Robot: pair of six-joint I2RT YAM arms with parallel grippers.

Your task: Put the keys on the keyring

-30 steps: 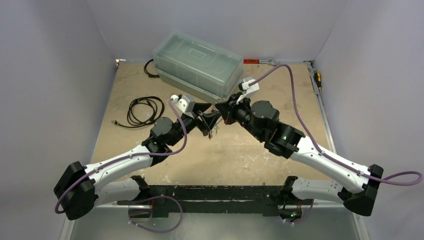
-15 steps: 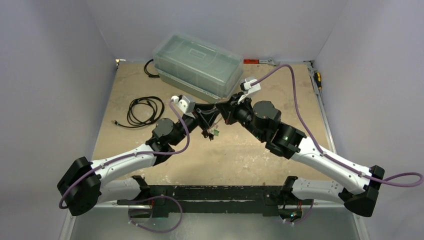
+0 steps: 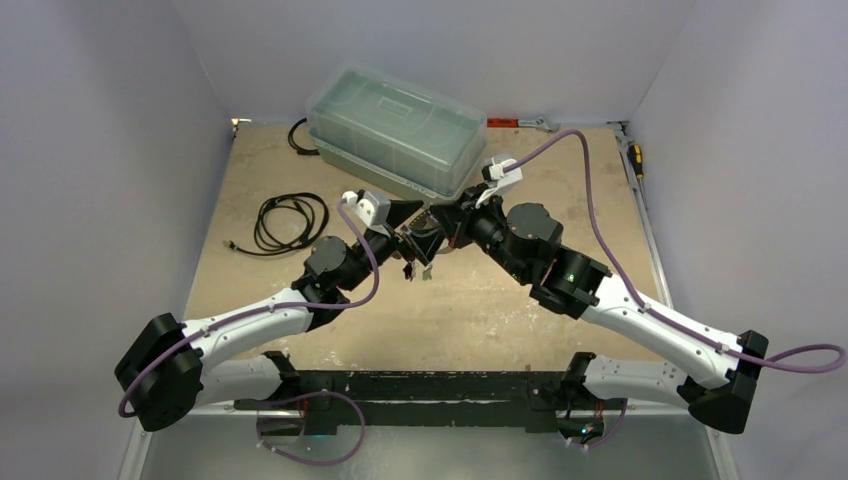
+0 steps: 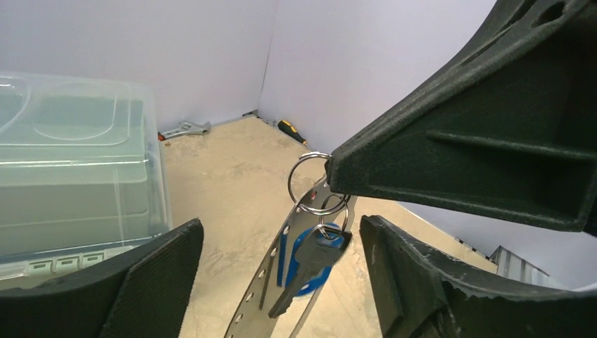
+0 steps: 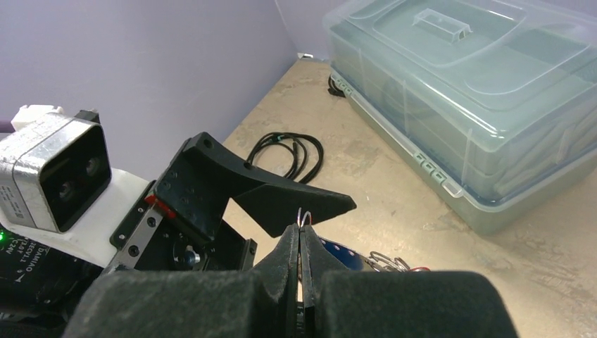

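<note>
Left tool (image 4: 280,225) edged closer, grainy fingers (image 4: 155,282) spread; right tool (image 5: 299,236) pinches a wire ring (image 4: 290,184) dangling blue key (image 4: 313,257).

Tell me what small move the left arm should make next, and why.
Probably ease the open left gripper forward and close on the blue-headed metal key, to steady it. In the left wrist view the key hangs between its fingers, beside the flat grey holed keyring, under the small silver wire ring pinched by the shut right gripper.

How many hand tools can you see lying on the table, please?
2: a wrench at the far edge, right of the plastic box; a screwdriver by the right wall. Others may lie hidden.
</note>
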